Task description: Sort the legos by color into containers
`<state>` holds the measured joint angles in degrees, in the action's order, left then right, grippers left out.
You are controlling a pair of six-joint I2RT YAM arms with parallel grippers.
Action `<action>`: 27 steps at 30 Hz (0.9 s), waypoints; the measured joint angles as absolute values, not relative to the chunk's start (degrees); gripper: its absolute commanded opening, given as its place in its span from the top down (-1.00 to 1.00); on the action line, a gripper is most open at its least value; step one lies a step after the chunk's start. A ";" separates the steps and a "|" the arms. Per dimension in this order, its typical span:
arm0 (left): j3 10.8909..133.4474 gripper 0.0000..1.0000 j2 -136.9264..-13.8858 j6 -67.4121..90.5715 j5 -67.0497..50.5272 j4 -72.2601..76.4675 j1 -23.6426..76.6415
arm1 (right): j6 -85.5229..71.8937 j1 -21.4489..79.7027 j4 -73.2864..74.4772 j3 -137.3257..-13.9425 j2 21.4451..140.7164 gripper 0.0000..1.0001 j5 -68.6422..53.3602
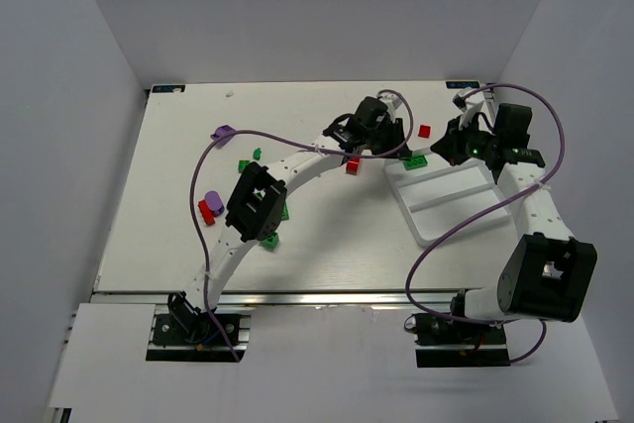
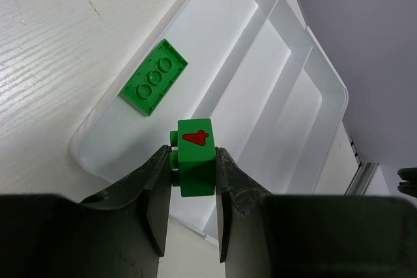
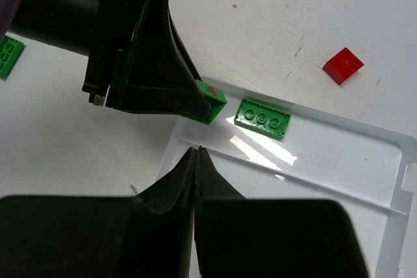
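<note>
My left gripper (image 2: 191, 152) is shut on a small green brick with a red mark (image 2: 195, 157), held above the end of the white tray (image 2: 293, 96). A flat green plate (image 2: 154, 77) lies in the tray's outer compartment; it also shows in the top view (image 1: 414, 160). My right gripper (image 3: 197, 151) is shut and empty, hovering over the tray's end beside the left gripper's fingers (image 3: 163, 76). Loose on the table are red bricks (image 1: 424, 131) (image 1: 352, 166) (image 1: 206, 211), purple pieces (image 1: 223, 132) (image 1: 211, 200) and green bricks (image 1: 243, 165) (image 1: 282, 213).
The tray (image 1: 451, 207) lies right of centre with its other two compartments bare. The left arm (image 1: 258, 200) arches across the middle of the table over some bricks. Purple cables loop above both arms. Grey walls enclose the table.
</note>
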<state>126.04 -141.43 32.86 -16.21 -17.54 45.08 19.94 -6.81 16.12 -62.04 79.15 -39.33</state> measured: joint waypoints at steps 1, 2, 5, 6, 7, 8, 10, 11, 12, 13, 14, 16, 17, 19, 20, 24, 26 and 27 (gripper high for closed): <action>126.04 0.40 -141.51 33.01 -16.05 -17.43 45.08 | 19.94 -6.85 16.12 -62.04 79.15 1.00 -39.35; 126.04 0.31 -141.56 33.08 -15.86 -17.15 45.08 | 19.94 -6.87 16.12 -62.04 79.18 1.00 -39.42; 126.04 0.13 -141.71 33.52 -15.49 -16.05 44.99 | 19.97 -7.03 16.10 -62.04 79.26 0.92 -39.44; 126.04 0.03 -141.80 33.67 -15.44 -15.88 44.97 | 19.99 -7.11 16.10 -62.04 79.35 0.89 -39.46; 126.04 -0.03 -141.93 33.76 -15.38 -15.75 44.97 | 20.01 -7.14 16.10 -62.04 79.48 0.87 -39.46; 126.04 -0.07 -142.06 33.91 -15.31 -15.70 44.97 | 20.08 -7.14 16.10 -62.04 79.64 0.85 -39.46; 126.04 -0.09 -142.23 34.13 -15.16 -15.90 44.97 | 20.08 -7.11 16.10 -62.04 80.03 0.79 -39.46; 126.04 -0.10 -142.26 34.22 -15.05 -15.97 44.97 | 20.10 -7.11 16.12 -62.04 80.25 0.77 -39.48; 126.04 -0.10 -142.26 34.22 -15.00 -15.99 44.97 | 20.12 -7.11 16.10 -62.04 80.47 0.75 -39.48; 126.04 -0.10 -142.26 34.24 -14.98 -15.90 44.97 | 20.10 -7.14 16.10 -62.04 80.66 0.73 -39.48; 126.04 -0.10 -142.26 34.24 -14.94 -15.84 44.97 | 20.08 -7.14 16.12 -62.04 80.82 0.71 -39.48; 126.04 -0.10 -142.26 34.20 -14.61 -15.94 44.97 | 20.03 -7.11 16.10 -62.04 81.08 0.60 -39.46; 126.04 -0.10 -142.26 34.09 -14.26 -16.08 44.97 | 19.94 -7.11 16.12 -62.04 81.17 0.55 -39.44; 126.04 0.02 -142.15 33.54 -13.06 -16.49 44.97 | 19.79 -7.11 16.03 -62.04 81.43 0.49 -39.44; 125.93 0.33 -141.99 32.93 -11.55 -17.04 44.82 | 19.75 -7.11 15.97 -62.13 81.71 0.46 -39.42; 118.06 0.79 -136.57 32.32 -8.25 -17.12 43.88 | 17.08 -7.11 16.19 -64.97 85.34 0.37 -38.70; 109.45 0.57 -130.34 32.08 -6.66 -16.69 42.52 | 15.05 -6.96 16.08 -67.85 88.49 0.30 -37.32; 104.97 0.39 -126.65 32.05 -5.96 -16.99 41.54 | 13.87 -6.52 16.29 -69.43 90.19 0.22 -36.05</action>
<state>104.97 -126.65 32.05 -5.96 -16.99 41.54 13.87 -6.52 16.29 -69.43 90.19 -36.05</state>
